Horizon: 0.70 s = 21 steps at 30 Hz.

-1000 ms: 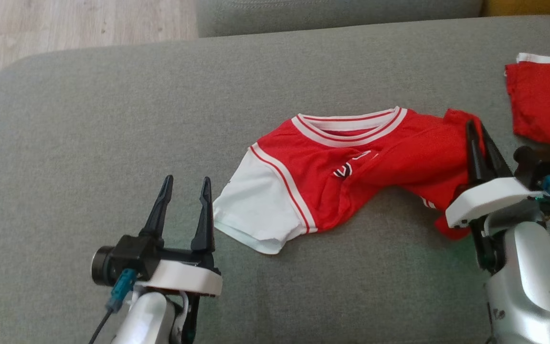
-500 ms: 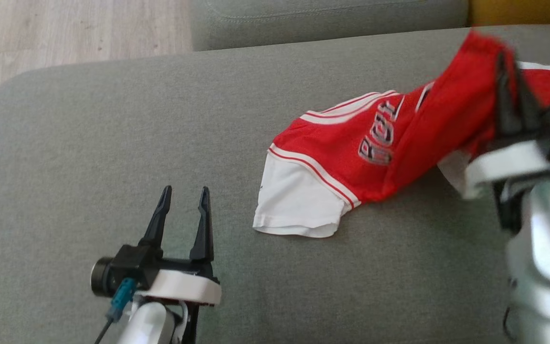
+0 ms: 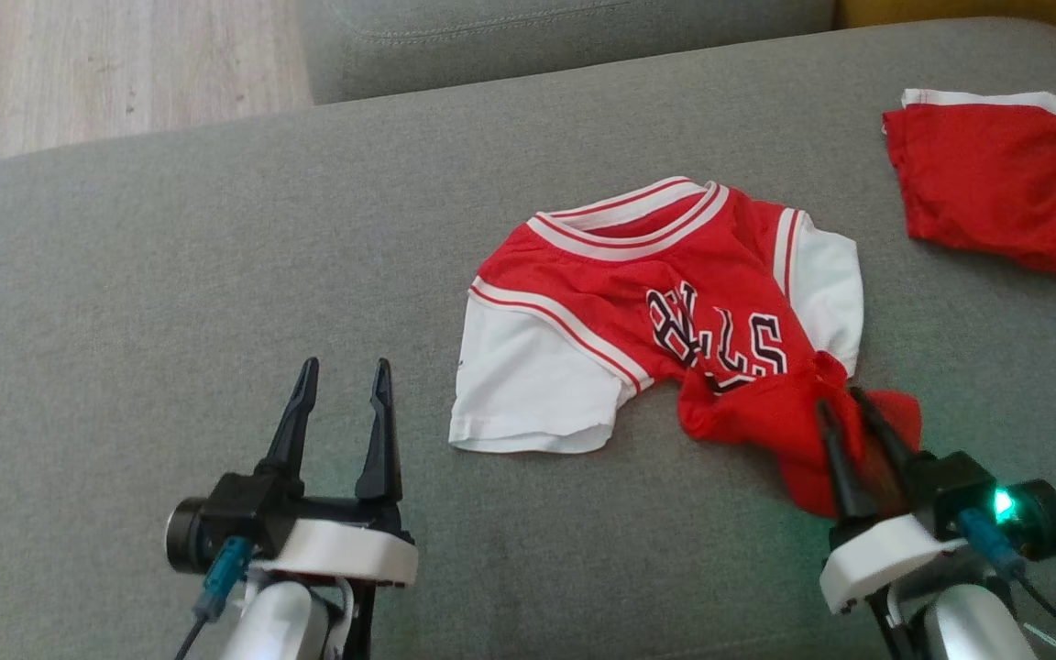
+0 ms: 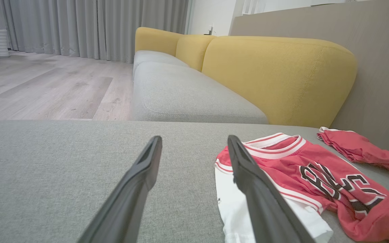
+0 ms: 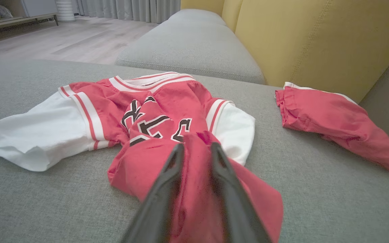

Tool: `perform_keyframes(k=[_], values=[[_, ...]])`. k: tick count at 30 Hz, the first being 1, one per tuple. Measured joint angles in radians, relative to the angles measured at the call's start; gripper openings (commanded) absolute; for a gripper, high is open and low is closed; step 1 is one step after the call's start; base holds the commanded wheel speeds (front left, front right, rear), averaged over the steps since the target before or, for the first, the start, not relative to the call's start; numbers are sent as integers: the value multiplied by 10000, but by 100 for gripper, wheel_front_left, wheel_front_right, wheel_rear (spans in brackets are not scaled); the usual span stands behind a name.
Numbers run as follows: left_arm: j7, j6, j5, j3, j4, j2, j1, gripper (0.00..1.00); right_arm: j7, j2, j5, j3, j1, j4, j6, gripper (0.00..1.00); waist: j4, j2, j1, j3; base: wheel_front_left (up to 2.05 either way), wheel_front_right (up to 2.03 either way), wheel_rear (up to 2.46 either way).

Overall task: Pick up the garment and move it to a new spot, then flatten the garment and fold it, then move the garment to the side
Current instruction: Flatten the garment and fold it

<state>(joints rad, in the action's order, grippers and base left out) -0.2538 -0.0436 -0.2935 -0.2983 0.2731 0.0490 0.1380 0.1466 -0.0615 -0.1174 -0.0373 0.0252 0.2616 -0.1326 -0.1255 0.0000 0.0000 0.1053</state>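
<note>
Lowered again, one jersey (image 3: 675, 293) lies hem-first in the narrowly parted right end effector (image 3: 840, 400); left end effector (image 3: 345, 364) wide.

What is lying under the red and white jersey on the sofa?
The jersey lies on the grey sofa cushion, which shows all around it. Its bunched red hem covers the cushion there; whether anything lies beneath is hidden.

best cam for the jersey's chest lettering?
Head view: the lettering is seen from above, most letters readable, lower edge tucked under. Left wrist view shows the lettering at a shallow slant; right wrist view shows the lettering creased and bunched.
</note>
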Motion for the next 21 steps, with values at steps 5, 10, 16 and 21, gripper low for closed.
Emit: perform_keyframes(k=[5, 10, 16, 21], values=[[0, 13, 0, -12, 13, 0, 18, 100, 94, 35, 161, 221, 169, -625, 0, 100, 89, 0, 0, 46, 0, 0, 0], [0, 15, 0, -19, 94, 0, 18, 100, 353, 115, 510, 393, 815, -1363, 0, 100, 268, 0, 0, -13, 0, 0, 0], [0, 44, 0, -15, 94, 0, 18, 100, 192, 132, 1210, 683, 1356, -1499, 0, 100, 453, 0, 0, -89, 0, 0, 0], [0, 88, 0, -25, 94, -2, 17, 100, 98, 134, 1726, 767, 1353, -1204, 0, 100, 585, 0, 0, -74, 0, 0, 0]])
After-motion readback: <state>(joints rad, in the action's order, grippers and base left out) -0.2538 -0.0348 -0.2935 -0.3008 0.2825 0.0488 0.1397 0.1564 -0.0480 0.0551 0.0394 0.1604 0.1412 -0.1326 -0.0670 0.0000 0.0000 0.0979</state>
